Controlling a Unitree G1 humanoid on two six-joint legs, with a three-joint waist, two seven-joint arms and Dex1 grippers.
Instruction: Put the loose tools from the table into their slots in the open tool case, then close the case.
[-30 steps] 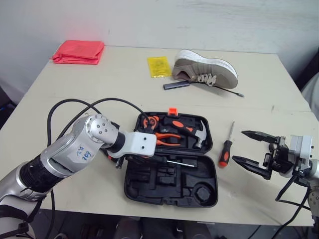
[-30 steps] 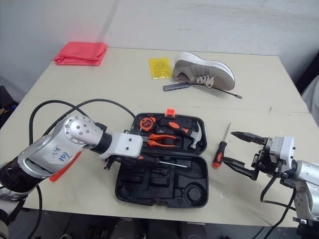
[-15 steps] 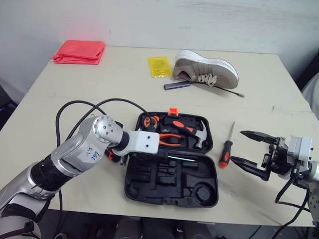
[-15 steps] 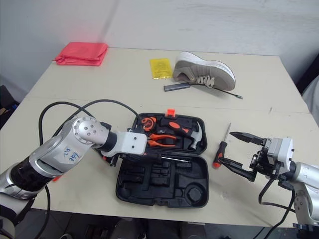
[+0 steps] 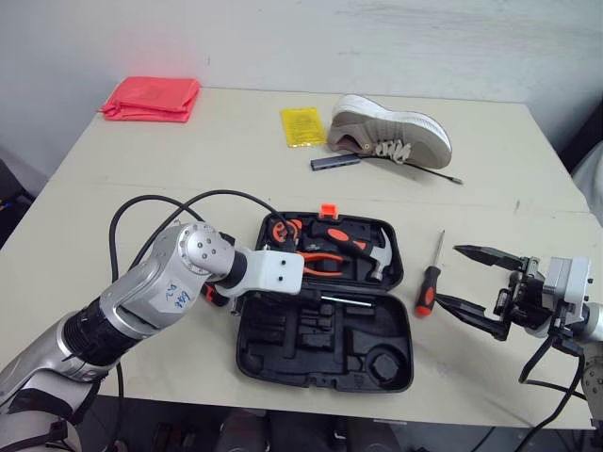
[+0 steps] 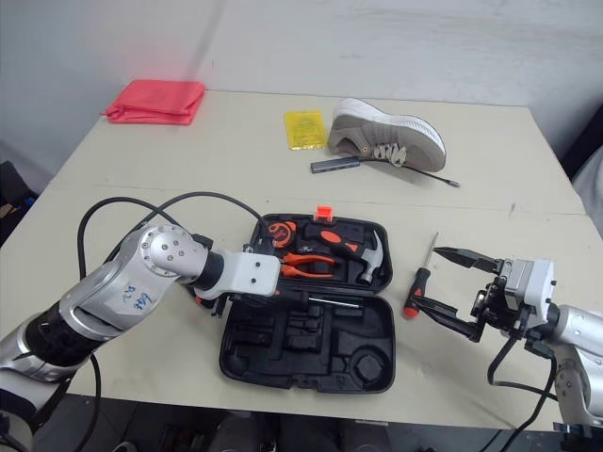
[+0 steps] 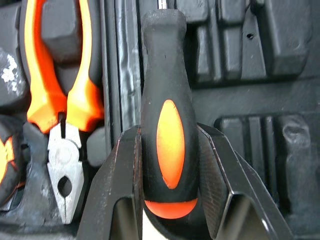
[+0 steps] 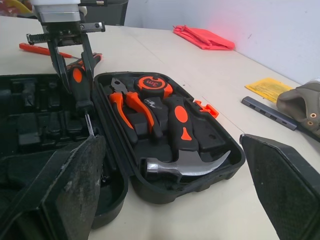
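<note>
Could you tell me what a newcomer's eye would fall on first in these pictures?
The open black plastic tool case sits on the beige table near its front edge. The left gripper is clamped on a black-and-orange-handled screwdriver at the case's hinge line, while the open right gripper hovers beside a second, loose screwdriver lying right of the case.

From the head camera, the white wrist block (image 5: 275,271) is sitting right over the left gripper (image 7: 170,137). That's hiding the grip, and the screwdriver (image 7: 169,125) it's clamping is peeking out there as just a thin shaft. Up close, that shaft is running off the frame edge, and so are the pliers (image 7: 35,75) handles and most of the tape measure (image 7: 6,150). The shoe (image 8: 300,105) is getting cropped too. A red thing (image 8: 37,48) past the gripper is staying too blocked to name.
</note>
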